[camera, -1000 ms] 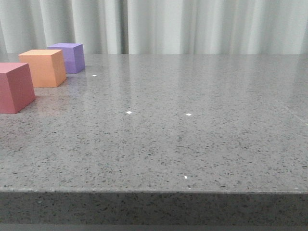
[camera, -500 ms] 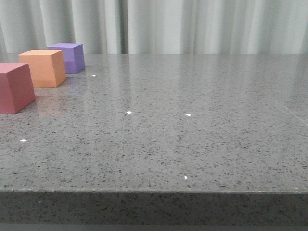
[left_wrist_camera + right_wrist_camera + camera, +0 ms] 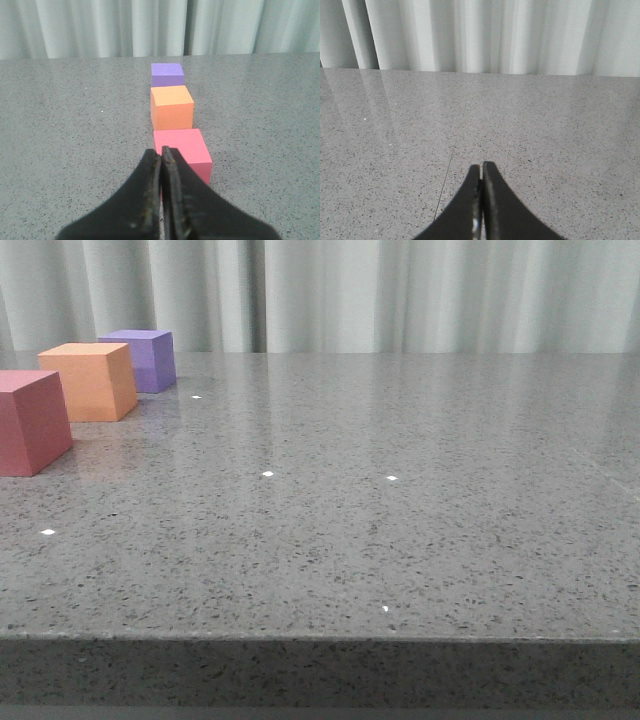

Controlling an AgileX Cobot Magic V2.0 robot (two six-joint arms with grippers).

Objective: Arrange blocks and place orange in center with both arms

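Over on the table's [image 3: 400,540] far left the orange cube [image 3: 90,381] sits between the purple cube [image 3: 145,358] and red cube [image 3: 30,422], while the left gripper [image 3: 161,155] and right gripper [image 3: 481,170] are both closed on nothing.

A speckled grey stone table [image 3: 400,540] fronts pale pleated curtains [image 3: 400,295].

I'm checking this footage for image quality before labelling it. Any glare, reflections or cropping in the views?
Front view: small bright glints dot the glossy table, which faintly mirrors the curtain; the pinkish-red cube is cut by the frame edge. Left wrist view: orange cube and purple cube evenly lit; the shut left hand partly hides the pinkish-red one. Right wrist view: soft curtain reflection.
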